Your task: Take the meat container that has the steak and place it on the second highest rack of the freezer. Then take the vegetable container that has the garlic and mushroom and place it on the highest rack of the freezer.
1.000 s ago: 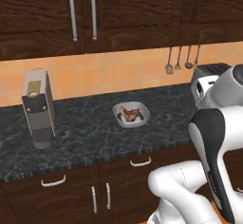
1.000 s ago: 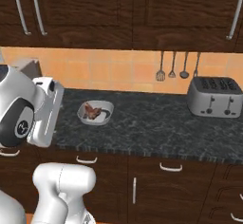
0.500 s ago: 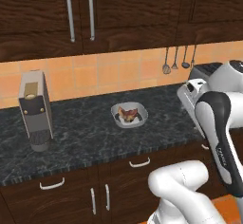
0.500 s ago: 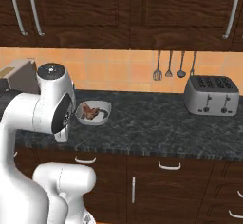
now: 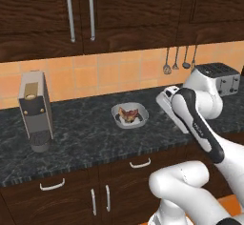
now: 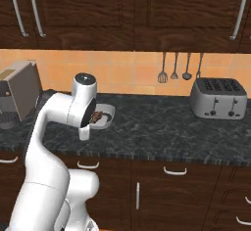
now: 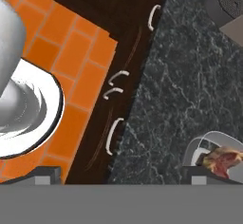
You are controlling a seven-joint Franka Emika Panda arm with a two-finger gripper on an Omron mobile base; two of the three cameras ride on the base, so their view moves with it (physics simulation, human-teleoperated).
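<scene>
Nothing shelved yet. Steak (image 5: 128, 114) in its container (image 5: 138, 120) on the counter (image 5: 86, 138), right of the coffee machine (image 5: 35, 109). Gripper (image 7: 121, 175) spread, empty, near the container. Both placements left.

- In the right base view the arm's wrist covered the left part of the meat container (image 6: 104, 115), leaving just its right rim and a sliver of the steak (image 6: 98, 117).
- In the hand view the container (image 7: 209, 147) was cut by the right edge and its lower part lay behind a dark fingertip (image 7: 209, 175).
- The coffee machine (image 6: 18, 95) ran off the left edge in the right base view, and only a corner of it (image 7: 228, 4) entered the hand view at top right.
- The hanging utensils (image 5: 176, 61) were too small to tell apart.
- The toaster (image 5: 218, 77) was partly hidden behind the arm in the left base view.
</scene>
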